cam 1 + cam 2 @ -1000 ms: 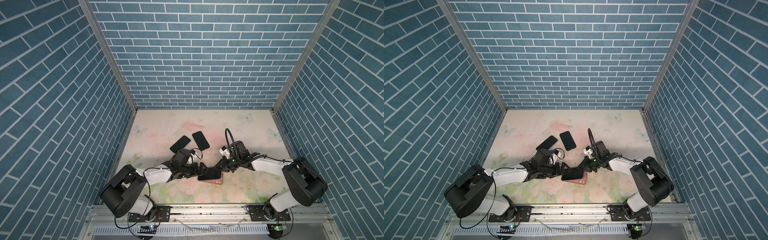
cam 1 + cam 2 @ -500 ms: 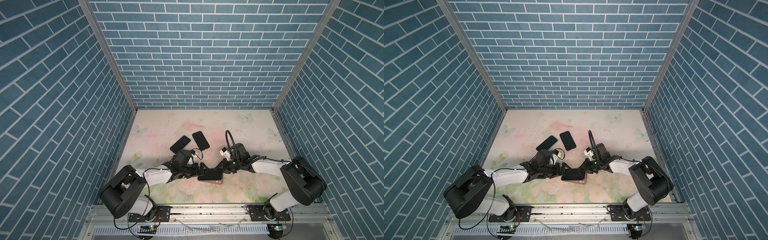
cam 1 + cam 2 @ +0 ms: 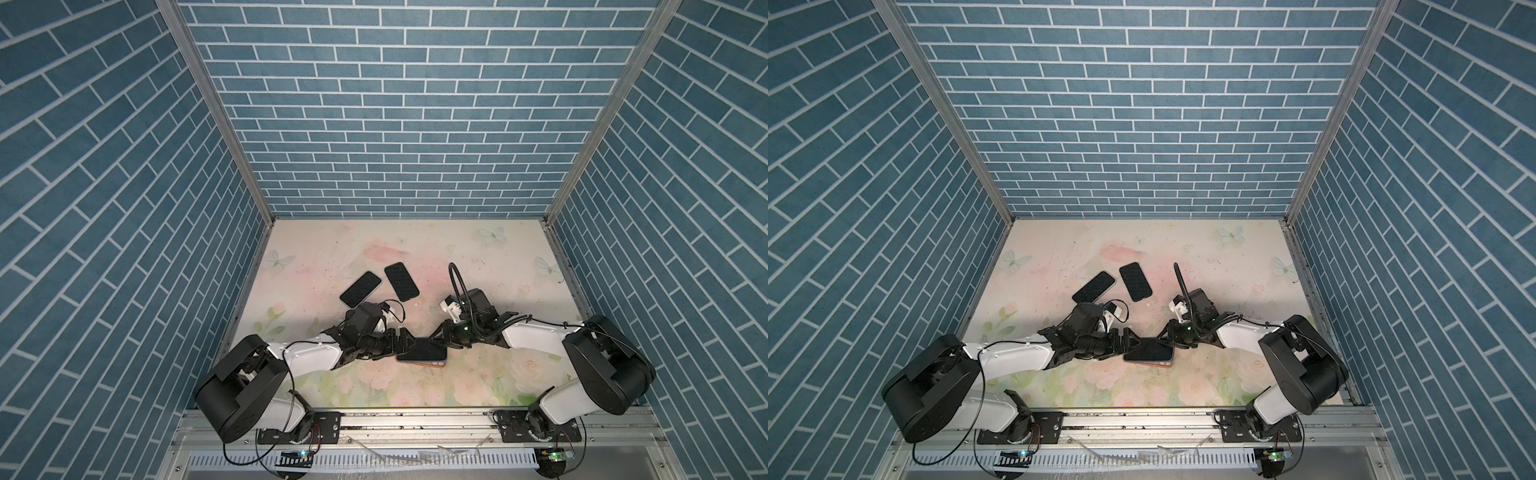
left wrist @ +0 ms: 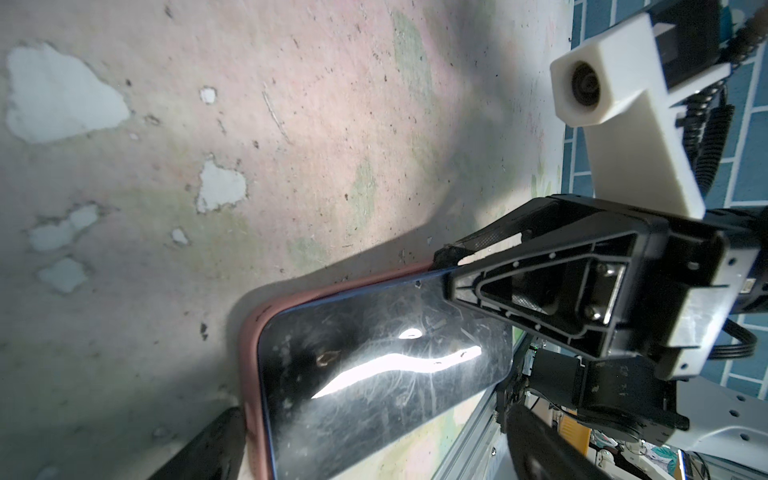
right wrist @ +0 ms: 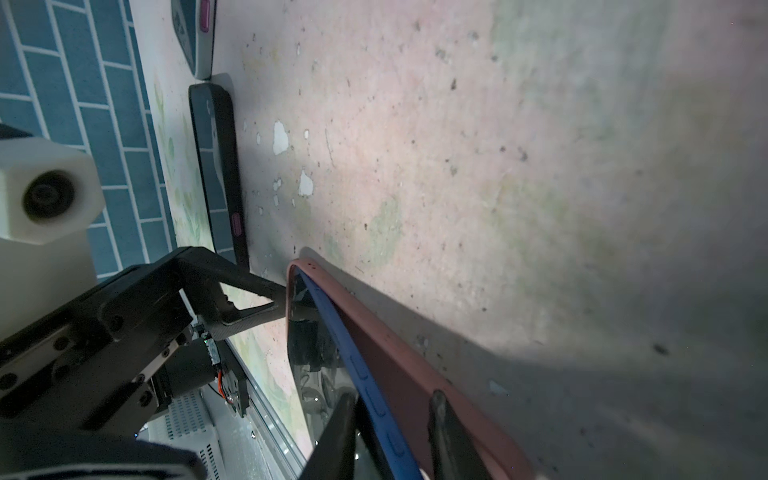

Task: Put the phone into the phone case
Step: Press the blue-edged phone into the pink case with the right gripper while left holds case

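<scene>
The phone (image 3: 422, 348) lies screen-up on the pink phone case (image 3: 419, 363), toward 6 o'clock from the middle of the floral tabletop (image 3: 457, 386), and it looks only partly seated. At its 9 o'clock end the pink rim wraps the corner. Along the side by the right claw (image 3: 436, 338), the right wrist view shows the phone's blue edge riding above the case wall. The left claw (image 3: 405, 343) reaches in from 9 o'clock with its jaws spread as wide as they go, one finger either side of the case's short end, holding nothing. It probably stands there as a backstop, so the case cannot skid while the phone is worked down. The right claw comes in from about 2 o'clock, its jaws a little apart and astride the blue edge and the case wall. Whether they pinch those or merely flank them I cannot tell. That stance suits pressing or steering the raised side into the rim. Two other dark handsets (image 3: 360, 288) (image 3: 401, 281) lie at about 11 o'clock of the case, the nearer one close to the left arm's wrist but clear of the work. The real crowding is the two claws nose to nose over one small slab, which leaves little room to shift either without nudging the case.
</scene>
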{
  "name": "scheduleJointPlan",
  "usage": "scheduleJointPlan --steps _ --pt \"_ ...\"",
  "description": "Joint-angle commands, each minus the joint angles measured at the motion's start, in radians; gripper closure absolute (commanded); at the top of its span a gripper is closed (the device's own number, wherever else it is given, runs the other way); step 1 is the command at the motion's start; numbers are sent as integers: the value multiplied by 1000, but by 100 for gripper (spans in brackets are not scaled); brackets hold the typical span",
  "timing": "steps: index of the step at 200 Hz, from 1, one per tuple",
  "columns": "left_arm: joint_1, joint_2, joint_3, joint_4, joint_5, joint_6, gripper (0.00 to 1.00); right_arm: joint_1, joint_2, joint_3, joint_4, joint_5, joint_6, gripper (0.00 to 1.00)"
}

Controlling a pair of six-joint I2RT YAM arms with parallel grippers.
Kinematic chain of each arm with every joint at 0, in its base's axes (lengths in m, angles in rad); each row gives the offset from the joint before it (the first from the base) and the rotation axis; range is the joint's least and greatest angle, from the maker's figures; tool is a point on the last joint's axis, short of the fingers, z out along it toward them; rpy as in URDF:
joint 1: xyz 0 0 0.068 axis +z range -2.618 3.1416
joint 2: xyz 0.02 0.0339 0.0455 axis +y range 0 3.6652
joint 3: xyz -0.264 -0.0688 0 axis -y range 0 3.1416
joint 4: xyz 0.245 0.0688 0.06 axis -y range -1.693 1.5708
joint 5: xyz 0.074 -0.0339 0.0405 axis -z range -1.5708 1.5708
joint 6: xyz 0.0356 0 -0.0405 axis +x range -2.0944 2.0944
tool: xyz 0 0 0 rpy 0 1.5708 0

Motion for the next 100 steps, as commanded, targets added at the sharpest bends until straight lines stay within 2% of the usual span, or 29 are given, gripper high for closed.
scheduleJointPlan --steps 1,45,100 --pt "-7 3 -34 -71 -16 -6 1 -3 -21 -18 -202 195 -21 64" --pt "-7 3 -55 -26 -24 -23 0 1 -98 14 -259 236 -35 59" --pt "-7 14 -79 29 -24 -43 0 28 -64 49 -312 266 -56 58"
